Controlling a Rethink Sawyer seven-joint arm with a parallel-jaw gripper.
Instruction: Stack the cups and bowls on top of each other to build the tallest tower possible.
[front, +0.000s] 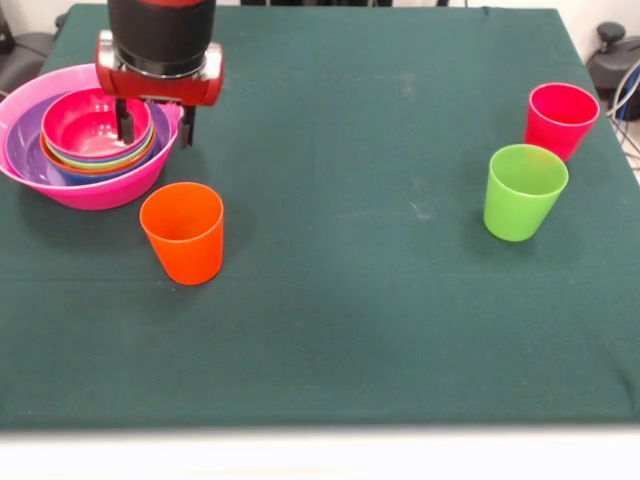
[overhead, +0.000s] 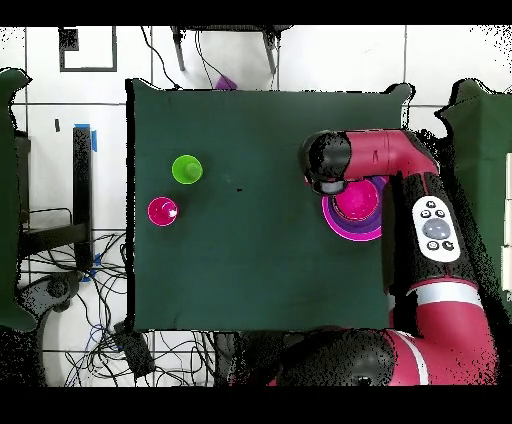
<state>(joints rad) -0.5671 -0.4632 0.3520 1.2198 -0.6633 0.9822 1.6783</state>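
Note:
The tower (front: 90, 190) is a nest of bowls at the table's left: a huge pink bowl, a purple one, several coloured rims, and a red-pink bowl (front: 85, 120) on top. My gripper (front: 155, 138) hangs open over its right side, one finger (front: 126, 125) inside the top bowl and the other outside the rims. An orange cup (front: 183, 232) stands upright just in front of the tower. A lime green cup (front: 523, 190) and a red-pink cup (front: 560, 118) stand upright at the right. From overhead, the arm (overhead: 328, 162) hides the gripper and the orange cup; the bowls (overhead: 368, 228) show beside it.
Dark green cloth (front: 350, 300) covers the table. The green cup (overhead: 187, 169) and red-pink cup (overhead: 162, 211) sit near one table edge in the overhead view. Cables and grey equipment (front: 610, 60) lie off the table's right side.

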